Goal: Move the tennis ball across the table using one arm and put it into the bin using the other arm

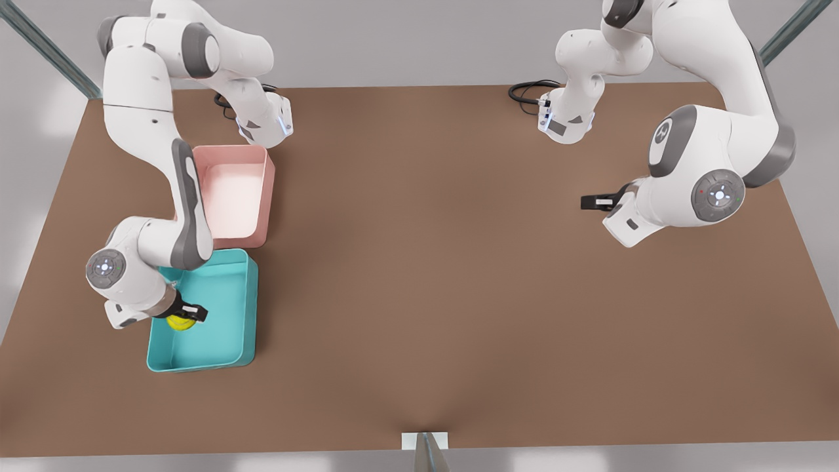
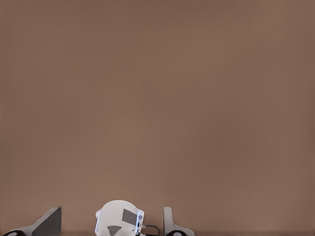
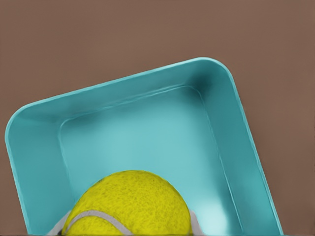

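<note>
Right gripper [image 1: 187,313] is grasping the tennis ball [image 1: 179,322] over the bin [image 1: 229,341]; release needed next. Left gripper [image 1: 593,202], released, is waiting.

tennis ball [image 3: 133,204]: fuzzy, rough | bin [image 3: 231,128]: smooth glossy plastic | table [image 1: 459,262]: matt brown

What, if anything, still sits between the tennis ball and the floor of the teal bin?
Nothing visible does. The right pincer holds the tennis ball above the bin, whose teal floor under it is bare. The pink tray lies beside the bin. The left pincer waits over the table at the front view's right.
</note>
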You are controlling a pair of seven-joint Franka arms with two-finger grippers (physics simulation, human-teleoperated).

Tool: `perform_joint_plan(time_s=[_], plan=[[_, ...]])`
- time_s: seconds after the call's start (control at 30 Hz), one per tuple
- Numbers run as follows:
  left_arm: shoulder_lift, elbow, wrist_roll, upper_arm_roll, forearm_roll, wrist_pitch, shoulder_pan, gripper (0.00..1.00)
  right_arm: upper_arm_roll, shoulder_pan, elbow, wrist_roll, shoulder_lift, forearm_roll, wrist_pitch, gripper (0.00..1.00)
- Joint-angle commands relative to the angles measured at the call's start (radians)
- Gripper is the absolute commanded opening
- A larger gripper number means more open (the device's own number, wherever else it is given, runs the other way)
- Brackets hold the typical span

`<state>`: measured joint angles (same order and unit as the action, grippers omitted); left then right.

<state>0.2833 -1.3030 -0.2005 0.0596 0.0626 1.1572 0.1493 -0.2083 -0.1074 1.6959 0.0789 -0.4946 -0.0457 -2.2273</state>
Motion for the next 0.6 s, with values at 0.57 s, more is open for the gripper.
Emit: perform_joint_plan(time_s=[0.57], plan=[[-0.001, 0.001, -0.005, 0.000, 0.000, -0.014, 0.001, 1.00, 0.251, 0.173, -0.203, -0.054, 0.361, 0.041, 0.865, 1.00]])
